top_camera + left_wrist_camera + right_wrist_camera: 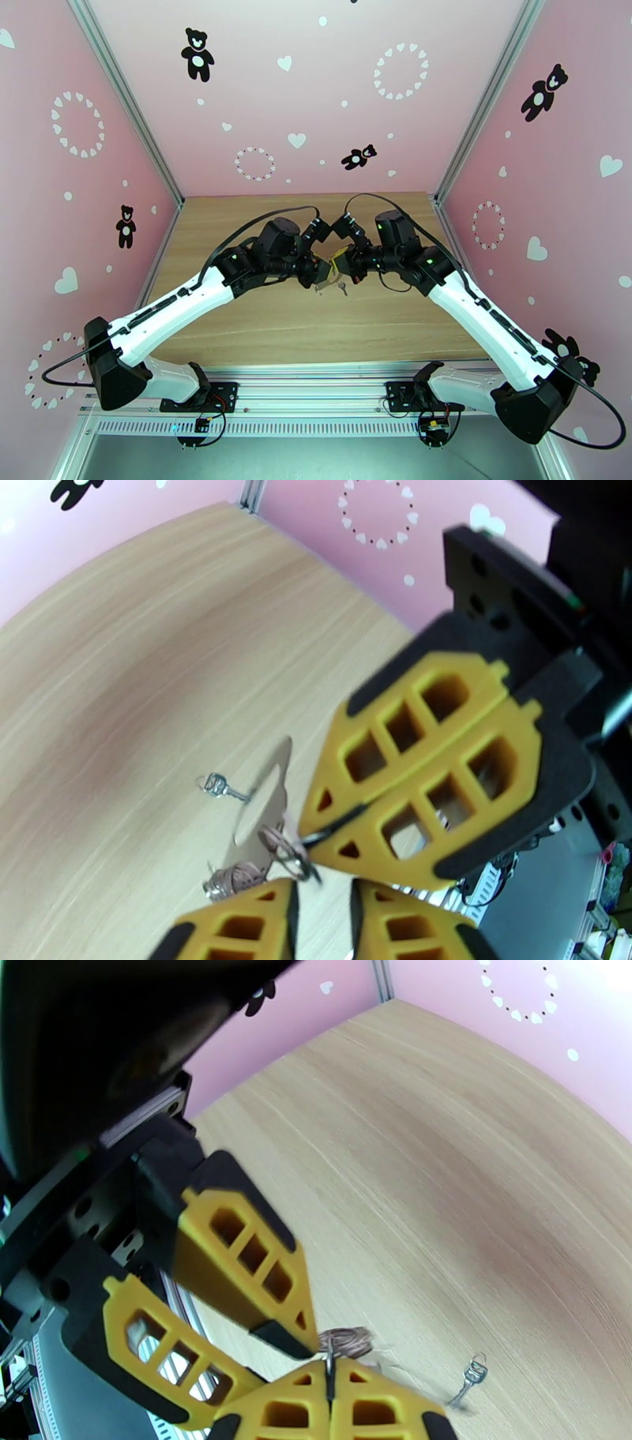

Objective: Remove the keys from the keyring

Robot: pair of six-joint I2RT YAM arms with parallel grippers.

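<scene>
Above the table's middle my two grippers meet tip to tip. My left gripper (322, 886) (322, 270) is open beside the keyring (265, 804), whose pinkish-grey oval loop sticks up at a tilt. Its beaded chain (231, 879) (347, 1343) hangs bunched beside the fingertips. My right gripper (328, 1372) (324, 835) (341, 265) is shut on a thin dark key (328, 1361) that still joins the small rings at the keyring. A second key (220, 785) (472, 1373) (342, 290) lies loose on the wood, just clear of both grippers.
The wooden table (261, 331) is bare around the grippers, with pink walls on three sides. An aluminium rail (316, 395) runs along the near edge by the arm bases.
</scene>
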